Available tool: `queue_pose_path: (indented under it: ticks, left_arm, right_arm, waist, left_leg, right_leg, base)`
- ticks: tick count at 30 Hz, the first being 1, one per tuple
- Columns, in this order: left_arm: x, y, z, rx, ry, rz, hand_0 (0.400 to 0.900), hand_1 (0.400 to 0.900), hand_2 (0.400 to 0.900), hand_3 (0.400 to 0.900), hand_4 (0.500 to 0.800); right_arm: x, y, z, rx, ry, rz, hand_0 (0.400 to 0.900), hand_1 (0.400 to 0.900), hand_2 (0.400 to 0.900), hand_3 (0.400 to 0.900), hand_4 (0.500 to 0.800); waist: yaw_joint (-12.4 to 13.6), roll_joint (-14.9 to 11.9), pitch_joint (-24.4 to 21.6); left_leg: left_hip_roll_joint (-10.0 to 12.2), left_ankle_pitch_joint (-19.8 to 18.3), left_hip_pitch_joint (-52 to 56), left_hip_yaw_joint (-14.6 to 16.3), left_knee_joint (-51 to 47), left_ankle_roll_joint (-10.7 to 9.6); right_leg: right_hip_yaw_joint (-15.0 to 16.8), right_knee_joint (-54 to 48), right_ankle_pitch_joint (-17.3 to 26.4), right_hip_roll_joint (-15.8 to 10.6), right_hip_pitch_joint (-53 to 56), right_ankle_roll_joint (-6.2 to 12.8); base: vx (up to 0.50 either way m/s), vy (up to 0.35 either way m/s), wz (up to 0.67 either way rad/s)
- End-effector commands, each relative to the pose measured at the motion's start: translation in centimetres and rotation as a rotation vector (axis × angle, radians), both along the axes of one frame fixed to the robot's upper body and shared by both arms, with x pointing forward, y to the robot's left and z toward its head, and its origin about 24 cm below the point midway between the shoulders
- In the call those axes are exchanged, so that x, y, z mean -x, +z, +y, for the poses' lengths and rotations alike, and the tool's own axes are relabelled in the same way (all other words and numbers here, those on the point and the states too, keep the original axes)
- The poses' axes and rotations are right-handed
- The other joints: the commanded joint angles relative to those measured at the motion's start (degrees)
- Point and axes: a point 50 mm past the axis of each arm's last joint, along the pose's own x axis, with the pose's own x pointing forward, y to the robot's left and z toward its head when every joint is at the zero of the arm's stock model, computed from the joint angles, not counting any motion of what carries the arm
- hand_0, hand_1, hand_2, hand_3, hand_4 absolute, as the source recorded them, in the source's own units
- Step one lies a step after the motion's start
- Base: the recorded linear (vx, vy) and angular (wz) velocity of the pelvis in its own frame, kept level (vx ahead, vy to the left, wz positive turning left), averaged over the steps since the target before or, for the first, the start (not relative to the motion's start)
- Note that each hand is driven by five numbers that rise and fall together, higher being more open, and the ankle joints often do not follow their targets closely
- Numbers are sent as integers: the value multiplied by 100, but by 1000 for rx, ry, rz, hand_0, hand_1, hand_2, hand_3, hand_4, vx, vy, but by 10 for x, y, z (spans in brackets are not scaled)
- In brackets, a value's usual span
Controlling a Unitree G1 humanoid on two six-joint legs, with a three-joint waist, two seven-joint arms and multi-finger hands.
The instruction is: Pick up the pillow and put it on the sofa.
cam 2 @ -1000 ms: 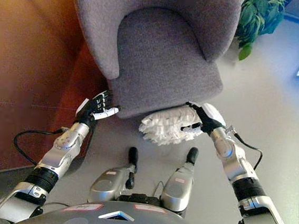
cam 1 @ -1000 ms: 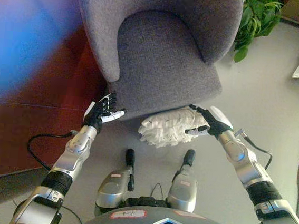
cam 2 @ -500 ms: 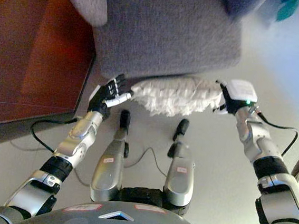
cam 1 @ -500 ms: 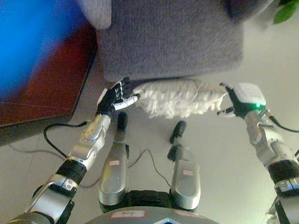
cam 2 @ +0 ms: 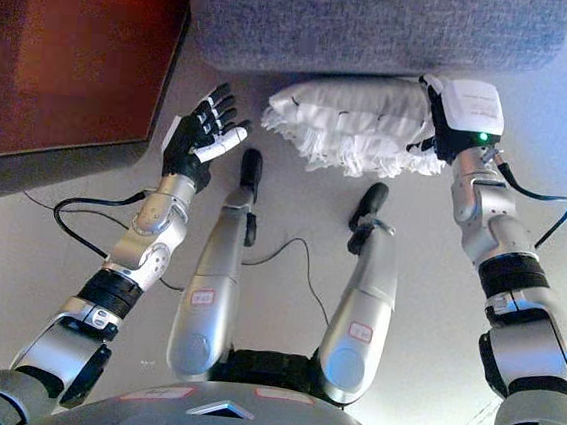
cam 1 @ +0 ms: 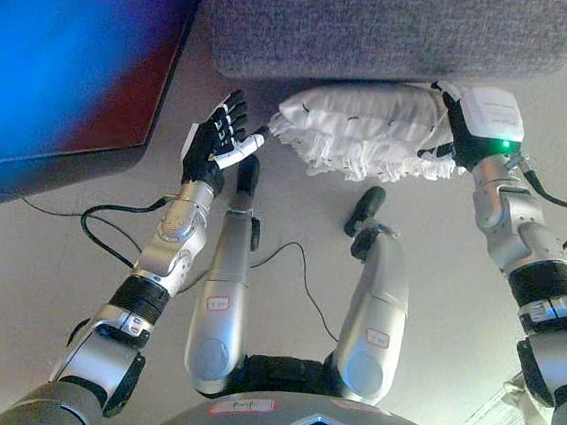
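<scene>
You see the white fringed pillow lying on the pale floor, right against the front lower edge of the grey sofa. Your right hand is pressed to the pillow's right end; its fingers are hidden behind the fabric, so you cannot tell whether they grip. Your left hand is just beside the pillow's left end, not touching it, fingers straight and spread. A dark red panel stands at far left.
</scene>
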Motion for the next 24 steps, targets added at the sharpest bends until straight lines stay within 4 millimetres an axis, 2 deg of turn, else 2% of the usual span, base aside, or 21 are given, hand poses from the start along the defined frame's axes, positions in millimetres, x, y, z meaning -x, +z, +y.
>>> queue_pose_path:
  ticks: [1, 7, 19, 23, 24]
  left_arm:
    - [4, 44, -7, 83, -25, -233, 900, 900, 900, 900, 800]
    - [11, 66, -7, 119, -44, -323, 900, 900, 900, 900, 800]
    - [21, 71, -8, 171, -82, -339, 900, 900, 900, 900, 800]
    - [22, 75, -10, 178, -95, -342, 900, 900, 900, 900, 800]
    - [22, 73, -10, 180, -94, -335, 900, 900, 900, 900, 800]
  right_arm:
    - [-6, 35, -11, 26, -25, -135, 900, 900, 900, 900, 800]
    - [-14, 60, -12, 40, -37, -188, 900, 900, 900, 900, 800]
    - [-26, 101, -7, 31, -29, -257, 900, 900, 900, 900, 800]
    - [-33, 117, 3, 63, -20, -271, 900, 900, 900, 900, 800]
    - [-34, 117, 5, 60, -13, -270, 900, 900, 900, 900, 800]
  waist:
    - [-19, 60, 6]
    - [43, 133, 6]
    - [183, 109, 6]
    - [227, 95, 6]
    - [230, 91, 6]
  left_leg:
    - [187, -942, -20, 21, 562, 99]
    - [102, -1046, -800, -35, 1064, 92]
    - [-39, -1085, -1602, -104, 1530, 59]
    - [-71, -1082, -1803, -137, 1630, 39]
    - [-33, -1284, -1731, -119, 1705, 34]
  right_leg:
    - [310, 475, 228, -99, -433, 460]
    - [428, 947, 59, -153, -1180, 408]
    - [525, 1349, -58, -197, -1969, 376]
    - [527, 1414, -87, -226, -2150, 355]
    - [535, 1519, -281, -216, -2094, 408]
  base:
    - [-32, 6, 3]
    - [-28, 8, 5]
    - [0, 3, 1]
    - [25, -5, -1]
    - [94, -18, -2]
